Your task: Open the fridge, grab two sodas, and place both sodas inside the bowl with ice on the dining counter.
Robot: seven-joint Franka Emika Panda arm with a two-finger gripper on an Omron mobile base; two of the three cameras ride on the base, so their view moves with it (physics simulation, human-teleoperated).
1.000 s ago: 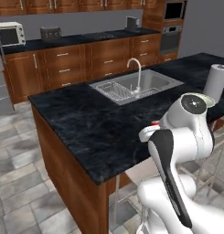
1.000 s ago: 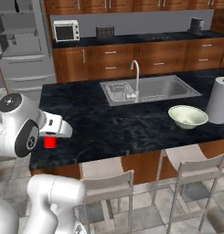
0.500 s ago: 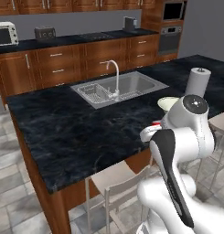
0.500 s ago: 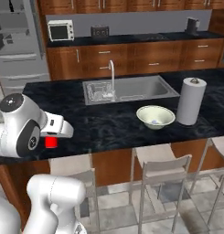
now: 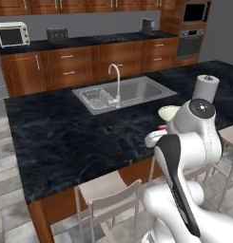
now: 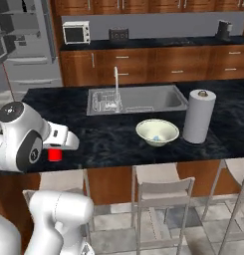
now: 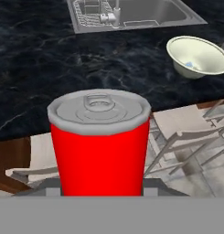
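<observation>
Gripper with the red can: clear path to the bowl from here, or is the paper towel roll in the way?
Probably yes. The gripper holds the red can at the counter's near edge; bare black counter lies between it and the bowl. The paper towel roll stands beyond the bowl, off the path.

- A white paper-towel roll (image 6: pixel 199 116) stood upright on the black stone top.
- A microwave (image 6: pixel 76 32) and a toaster (image 6: pixel 118 34) sat on the wall counter (image 6: pixel 158 43).
- A coffee maker (image 6: pixel 222 30) stood at that counter's far end.
- Pale stools (image 6: pixel 156 189) lined the island's near side.
- A wall oven (image 5: pixel 189 37) was built into the cabinets.
</observation>
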